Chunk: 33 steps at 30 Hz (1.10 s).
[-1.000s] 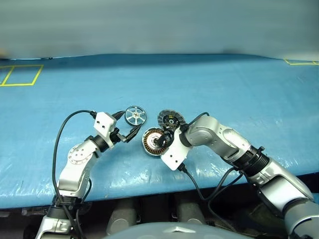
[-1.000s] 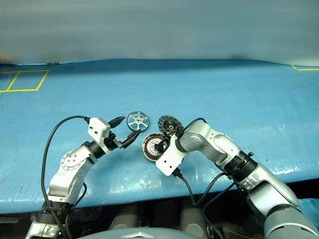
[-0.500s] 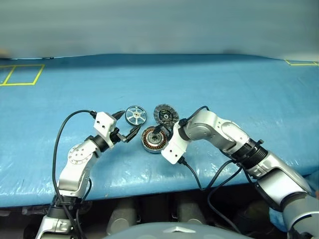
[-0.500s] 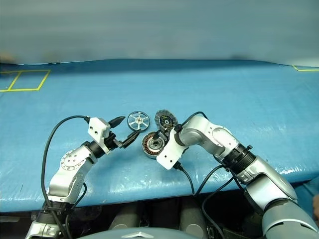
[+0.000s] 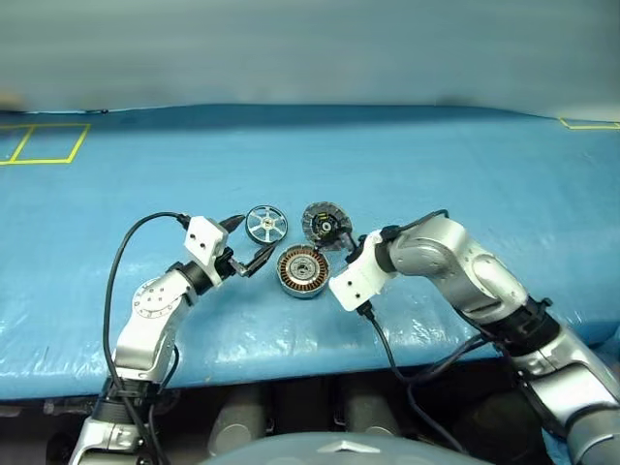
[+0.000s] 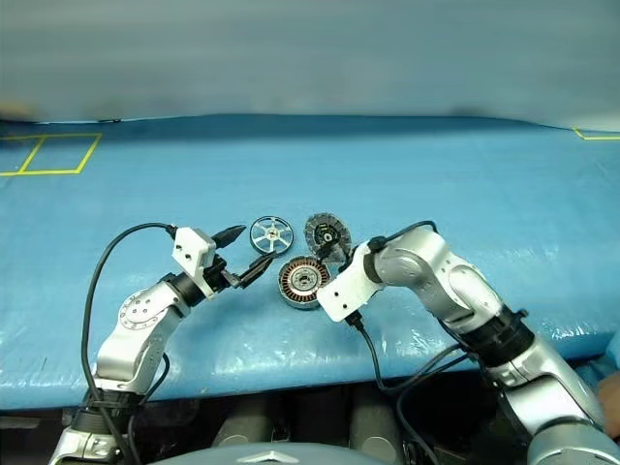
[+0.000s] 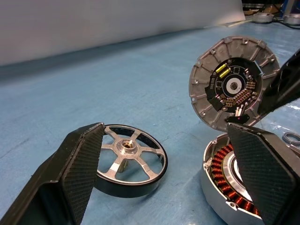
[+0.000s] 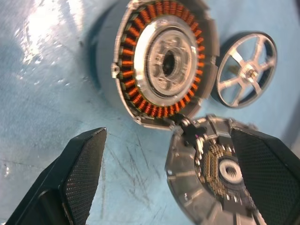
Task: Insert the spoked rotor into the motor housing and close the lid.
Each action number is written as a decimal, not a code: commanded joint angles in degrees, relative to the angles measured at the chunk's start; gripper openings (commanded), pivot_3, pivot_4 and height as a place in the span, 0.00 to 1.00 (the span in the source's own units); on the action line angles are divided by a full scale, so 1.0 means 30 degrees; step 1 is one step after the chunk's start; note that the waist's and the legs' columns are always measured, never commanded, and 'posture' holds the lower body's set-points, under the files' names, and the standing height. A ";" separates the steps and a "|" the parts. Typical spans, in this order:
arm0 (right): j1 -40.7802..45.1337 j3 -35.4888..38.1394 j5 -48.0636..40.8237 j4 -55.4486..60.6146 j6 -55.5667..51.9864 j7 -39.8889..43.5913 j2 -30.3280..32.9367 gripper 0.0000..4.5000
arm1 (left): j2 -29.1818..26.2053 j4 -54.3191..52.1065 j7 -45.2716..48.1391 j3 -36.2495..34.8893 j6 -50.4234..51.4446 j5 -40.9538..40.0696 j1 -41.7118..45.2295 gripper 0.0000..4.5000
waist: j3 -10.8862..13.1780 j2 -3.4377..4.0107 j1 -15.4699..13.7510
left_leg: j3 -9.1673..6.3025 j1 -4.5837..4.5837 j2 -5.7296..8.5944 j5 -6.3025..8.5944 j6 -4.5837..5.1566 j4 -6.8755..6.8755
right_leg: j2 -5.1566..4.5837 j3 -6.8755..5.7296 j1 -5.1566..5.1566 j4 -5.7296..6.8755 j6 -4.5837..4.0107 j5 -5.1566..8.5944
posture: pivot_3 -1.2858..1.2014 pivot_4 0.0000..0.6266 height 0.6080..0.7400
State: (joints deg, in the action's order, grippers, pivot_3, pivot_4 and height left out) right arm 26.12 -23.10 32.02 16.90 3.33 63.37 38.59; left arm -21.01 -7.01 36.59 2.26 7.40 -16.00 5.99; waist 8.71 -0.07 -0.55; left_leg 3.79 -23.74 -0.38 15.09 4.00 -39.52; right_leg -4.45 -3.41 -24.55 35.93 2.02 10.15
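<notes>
The spoked rotor (image 5: 264,224) lies flat on the blue cloth, silver with a dark rim. Just nearer to me sits the motor housing (image 5: 303,270), copper windings up and uncovered. The lid (image 5: 326,221) stands tilted on its edge at the housing's far rim, its dark ribbed face with circuit parts turned toward the housing (image 7: 219,186). My left gripper (image 5: 254,240) hovers open beside the rotor (image 7: 129,157), empty. My right gripper (image 5: 340,245) is open to the right of the housing (image 8: 164,58), one finger (image 7: 286,86) close against the edge of the lid (image 8: 211,173).
The parts sit on a wrinkled blue cloth (image 5: 436,165) over the table, whose front edge runs close below both arms. Yellow tape squares (image 5: 39,145) mark the far left, and a corner of tape (image 5: 586,122) the far right. A black cable hangs from each wrist.
My right gripper has opened and drawn back up and to the right, off the housing. The lid has tipped a little further from me. The left arm has held still.
</notes>
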 commanded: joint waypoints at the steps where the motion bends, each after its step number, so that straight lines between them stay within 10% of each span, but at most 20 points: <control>1: -0.2370 0.3007 -0.0755 0.3423 -0.4098 -0.0663 -0.0402 0.99 | -0.0172 -0.0312 0.0943 0.0319 0.0038 -0.0364 0.0437 1.00 | 0.0000 0.0001 -0.0104 | -0.0001 -0.0003 -0.0002 0.0006 -0.0004 -0.0001 | -0.0002 -0.0003 -0.0005 0.0002 -0.0006 0.0003 | 0.52 0.24 1.00; 11: -1.0404 0.7179 -0.3588 0.8435 -1.2629 -0.3827 -0.5099 0.99 | -0.0923 -0.0058 0.4027 0.0689 0.0248 -0.1319 0.0775 1.00 | 0.0003 0.0007 -0.0128 | -0.0081 -0.0017 -0.0036 0.0056 0.0018 0.0002 | -0.0023 -0.0067 -0.0014 0.0004 0.0037 0.0087 | 0.52 0.24 1.00; 21: -1.1370 0.8108 -0.7290 0.4954 -1.2945 -0.9220 -1.0267 0.99 | -0.0519 0.0676 0.5533 0.0741 -0.1177 -0.1609 0.0450 1.00 | 0.0007 0.0014 -0.0056 | -0.0133 0.0010 -0.0069 0.0045 -0.0013 0.0017 | -0.0006 -0.0128 -0.0046 0.0005 0.0010 0.0095 | 0.52 0.24 1.00; 33: -1.1222 0.7952 -0.9303 0.1846 -1.1855 -1.2115 -1.0483 0.99 | -0.0300 0.1258 0.5592 0.0956 -0.2552 -0.1228 -0.0008 1.00 | 0.0010 0.0020 -0.0048 | -0.0133 0.0002 -0.0063 0.0059 0.0009 0.0019 | 0.0002 -0.0128 -0.0048 -0.0009 0.0011 0.0099 | 0.52 0.24 1.00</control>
State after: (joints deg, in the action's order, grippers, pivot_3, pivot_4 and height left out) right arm -7.97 0.56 5.39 22.04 -33.03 27.73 6.83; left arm -22.19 -2.61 53.41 5.13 0.94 -19.68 5.77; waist 8.74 -0.01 -0.70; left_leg 3.39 -23.74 -0.56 15.27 4.03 -39.46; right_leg -4.45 -3.79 -24.69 35.90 2.06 10.45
